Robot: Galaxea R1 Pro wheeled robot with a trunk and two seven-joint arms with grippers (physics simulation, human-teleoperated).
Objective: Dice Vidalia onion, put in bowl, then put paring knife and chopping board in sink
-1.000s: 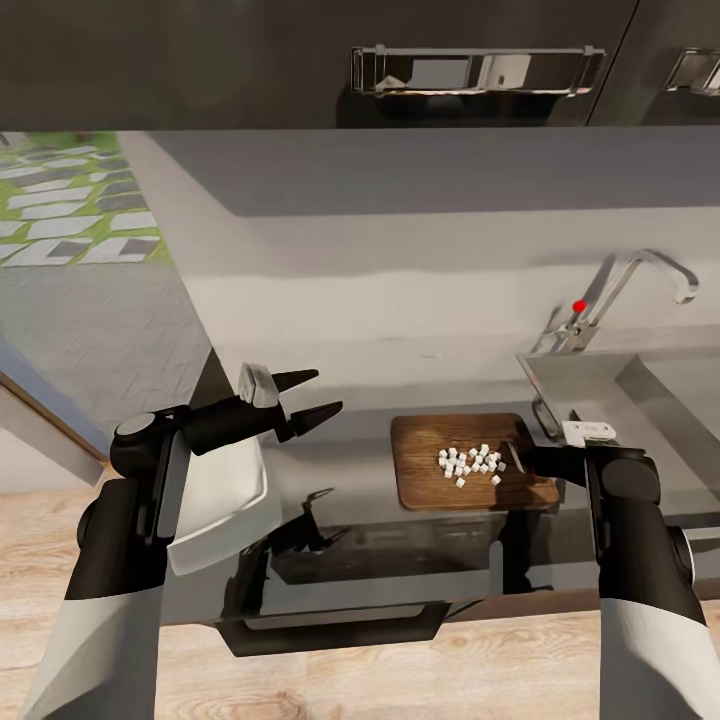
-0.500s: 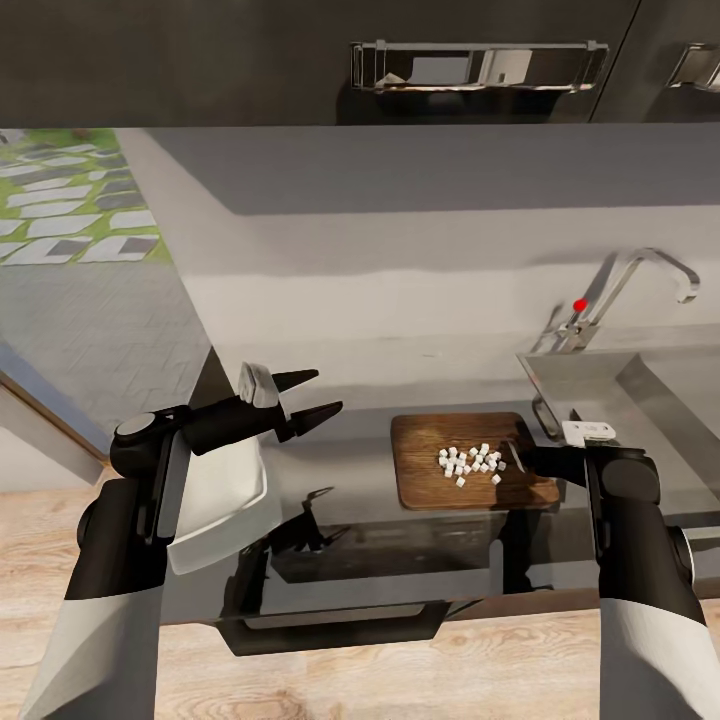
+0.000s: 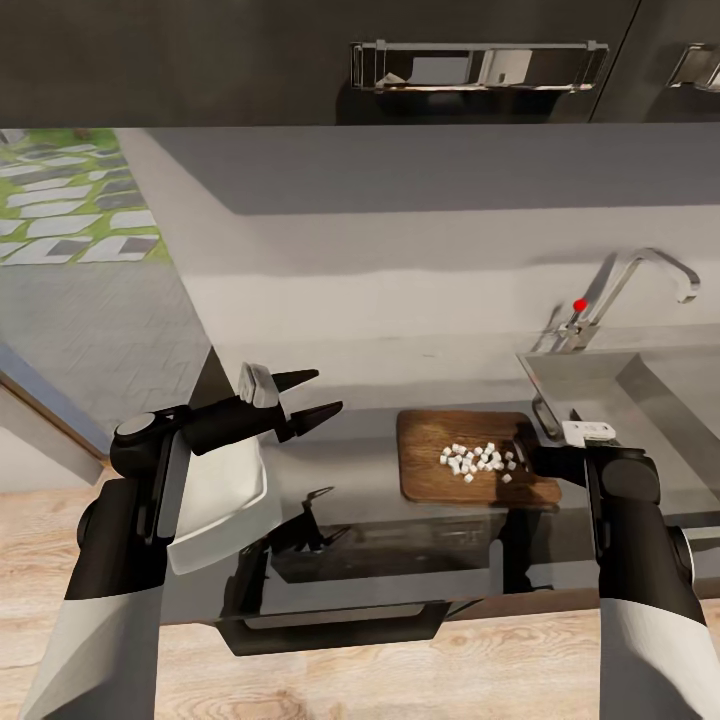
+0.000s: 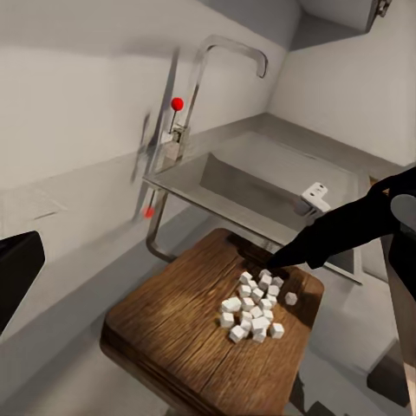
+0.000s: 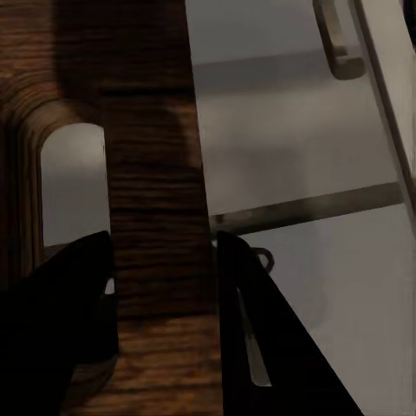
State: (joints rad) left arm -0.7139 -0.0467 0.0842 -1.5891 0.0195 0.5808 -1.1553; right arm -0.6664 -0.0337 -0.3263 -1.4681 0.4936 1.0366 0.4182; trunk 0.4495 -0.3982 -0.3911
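Head view: the board lies flat on the grey surface, just at 9 o'clock of the sink. A loose pile of white onion dice sits on the board toward its 3 o'clock end.

Right gripper: the fingers straddle the board's end strip beside the slot handle, one finger at the slot side, the other at the outer edge. They are set narrow, closed on the wood. In the left wrist view the right arm reaches down to the board edge next to the dice.

Left gripper: raised above the surface, at 9 o'clock of the board and well apart from it. Fingers spread wide, holding nothing.

The bowl rests on the surface at 6 o'clock of the left gripper, partly hidden by the left arm.

The tap with its red-tipped lever stands at 12 o'clock of the sink.
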